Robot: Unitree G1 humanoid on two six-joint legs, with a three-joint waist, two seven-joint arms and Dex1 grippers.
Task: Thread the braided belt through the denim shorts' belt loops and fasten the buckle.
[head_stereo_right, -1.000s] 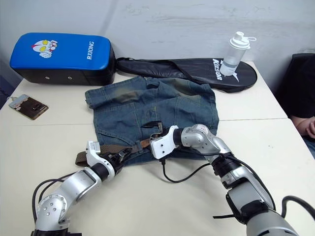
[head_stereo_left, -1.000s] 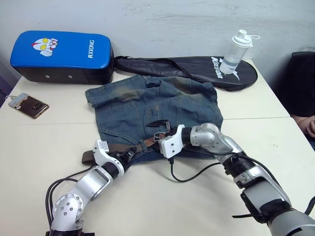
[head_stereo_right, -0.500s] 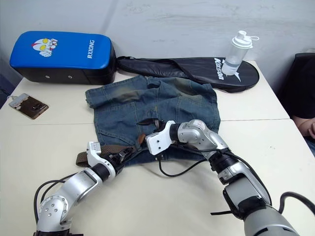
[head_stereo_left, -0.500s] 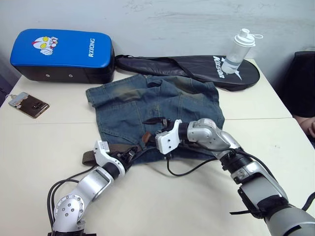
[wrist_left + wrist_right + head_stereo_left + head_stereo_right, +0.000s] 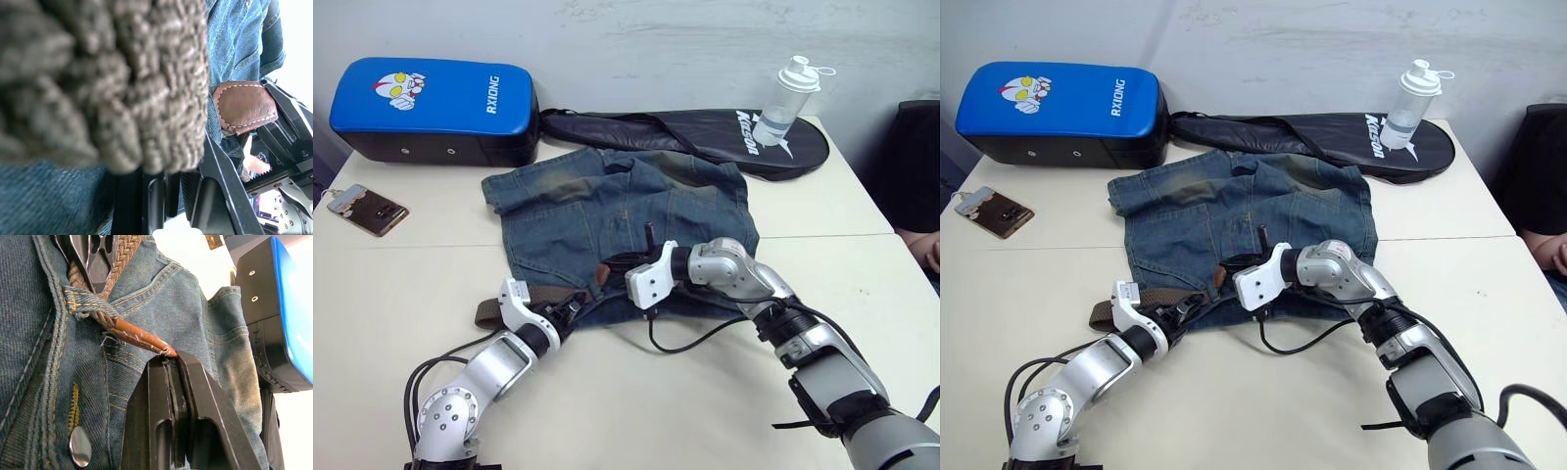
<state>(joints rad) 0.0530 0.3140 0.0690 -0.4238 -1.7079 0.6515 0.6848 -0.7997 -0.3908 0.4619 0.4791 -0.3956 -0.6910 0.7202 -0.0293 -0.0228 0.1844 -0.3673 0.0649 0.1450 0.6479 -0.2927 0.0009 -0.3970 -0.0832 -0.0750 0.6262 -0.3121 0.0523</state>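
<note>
Both arms are built of rounded silver-grey metal segments joined by black rings and cuffs. Each wrist carries a white boxy block, the left gripper (image 5: pixel 570 305) and right gripper (image 5: pixel 625 260) each having two black plastic fingers. A black cable loops from under the right wrist block across the centre of the frame; more black cables curve beside the left arm at lower left. Small dark screws dot the left arm's silver joint.

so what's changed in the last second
The right gripper has closed on the belt tip; its jaws are shut on that leather tip. The left gripper stayed clamped on the belt at the shorts' left edge. Everything else stayed put.
</note>
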